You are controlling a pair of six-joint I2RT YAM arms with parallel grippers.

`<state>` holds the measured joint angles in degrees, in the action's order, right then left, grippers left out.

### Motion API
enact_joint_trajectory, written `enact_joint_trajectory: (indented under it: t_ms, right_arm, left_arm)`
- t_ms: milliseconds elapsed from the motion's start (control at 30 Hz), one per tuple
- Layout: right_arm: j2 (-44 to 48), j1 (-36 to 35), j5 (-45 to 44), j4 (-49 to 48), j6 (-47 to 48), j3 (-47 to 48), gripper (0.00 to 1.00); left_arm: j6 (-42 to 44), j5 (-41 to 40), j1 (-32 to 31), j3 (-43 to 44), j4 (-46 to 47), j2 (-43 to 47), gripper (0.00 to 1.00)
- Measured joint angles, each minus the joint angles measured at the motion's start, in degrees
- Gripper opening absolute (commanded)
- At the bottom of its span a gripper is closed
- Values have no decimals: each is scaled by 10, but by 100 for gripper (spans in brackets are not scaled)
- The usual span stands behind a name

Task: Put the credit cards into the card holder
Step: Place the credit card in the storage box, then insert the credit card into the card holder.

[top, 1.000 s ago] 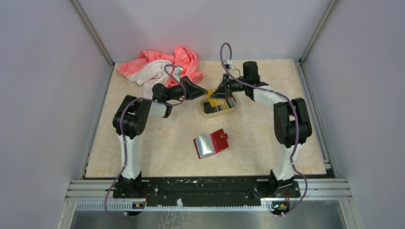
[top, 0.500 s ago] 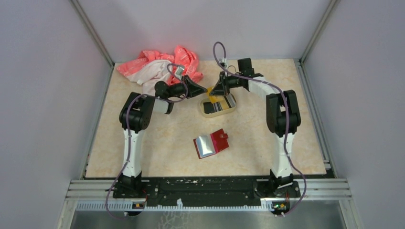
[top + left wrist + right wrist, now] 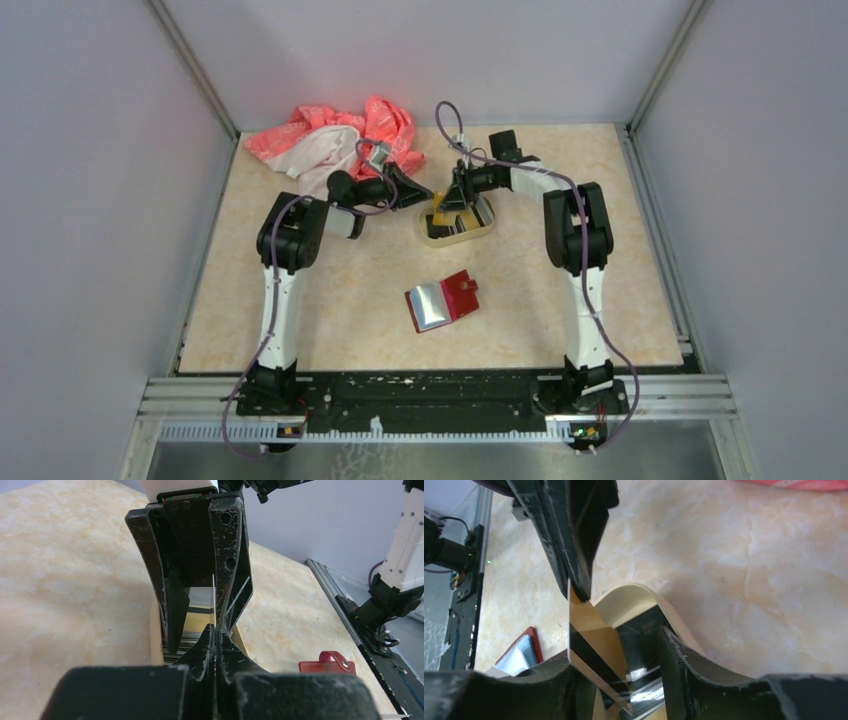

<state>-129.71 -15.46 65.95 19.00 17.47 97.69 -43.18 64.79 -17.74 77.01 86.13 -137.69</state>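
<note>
- The worktop (image 3: pixel 350 300) is pale marbled beige, with a pink-and-red cloth (image 3: pixel 330 135) crumpled at its far left.
- A tan tin tray (image 3: pixel 440 240) sits at the far middle; dark cards (image 3: pixel 644 630) lie flat inside it.
- The card holder (image 3: pixel 442 300) lies open mid-worktop, well apart from the tray, grey pocket side up.
- The left hand (image 3: pixel 215 630) is above the tray, fingers pinched tight on the gold card's top edge.
- The right hand (image 3: pixel 624 655) faces it, fingers spread apart either side of that card.
- The gold card (image 3: pixel 591 645) stands on edge over the tray, black stripe showing.
</note>
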Motion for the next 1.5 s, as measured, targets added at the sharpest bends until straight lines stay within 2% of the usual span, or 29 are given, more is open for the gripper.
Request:
enact_joint_trajectory:
  t_ms: [167,433,667,767,800,833,867,1067,1167,1333,1500]
  right_arm:
    - [-3,3,-25,8,-1,2,57]
    - [23,17,-65,4,-2,3,61]
    - [132,25,-85,-2,20,-46,65]
    - [215,25,-82,-14,45,-111,76]
    - [271,25,-76,-24,62,-162,84]
    - [282,25,-75,-22,65,-170,94]
    - [319,25,-70,-35,75,-202,98]
    - [537,25,-7,-61,108,-376,98]
    - [597,24,30,-70,103,-429,98]
    - [596,8,43,-44,91,-471,96]
    - [566,-7,45,-30,79,-479,92]
  left_arm:
    - [6,-10,12,-1,-2,0,0]
    - [35,-38,40,-43,-39,59,0]
    - [51,-48,43,-81,-57,136,0]
    - [31,-46,41,-111,-55,172,0]
    - [19,-45,40,-129,-51,188,0]
    - [4,-45,39,-153,-45,207,0]
    - [-9,-43,37,-173,-37,223,0]
    - [-52,-59,-6,-338,-30,351,0]
    - [-42,-83,-45,-410,-71,416,0]
    - [-3,-147,-118,-475,-151,499,0]
    - [7,-199,-146,-515,-184,539,0]
